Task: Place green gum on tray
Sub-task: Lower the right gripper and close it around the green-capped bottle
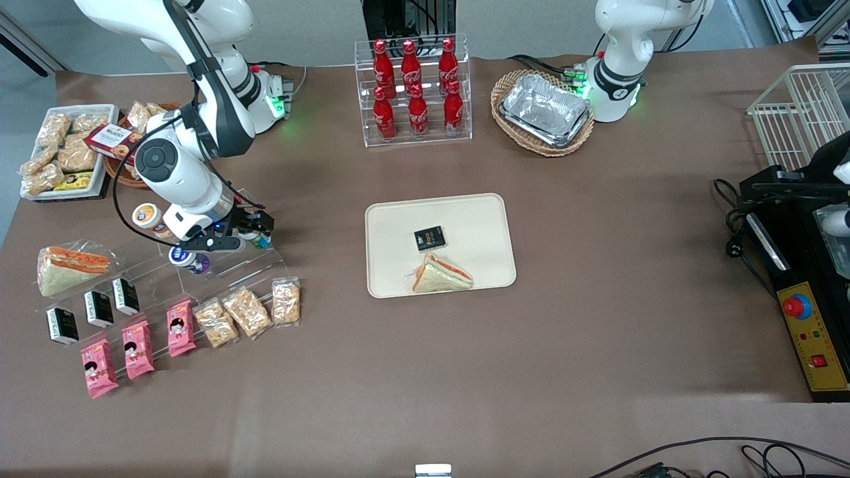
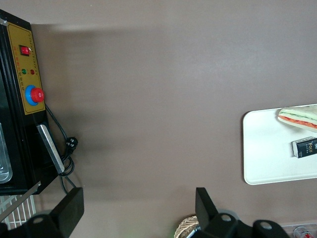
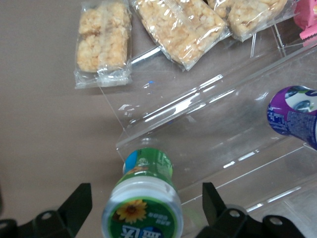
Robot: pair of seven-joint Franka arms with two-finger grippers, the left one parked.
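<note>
Even, bright overhead light; soft shadows lay under the arms. Glare streaked the clear acrylic rack and the foil trays. Green gum lid was slightly soft, close to the lens.

The claw hovers over the green gum on the clear rack; the tray holds a sandwich.

Green gum on clear stepped rack, between spread fingers of gripper, toward working arm's end of table. Purple-lidded canister beside it on rack. Tray mid-table, well apart; sandwich and dark packet on it.
</note>
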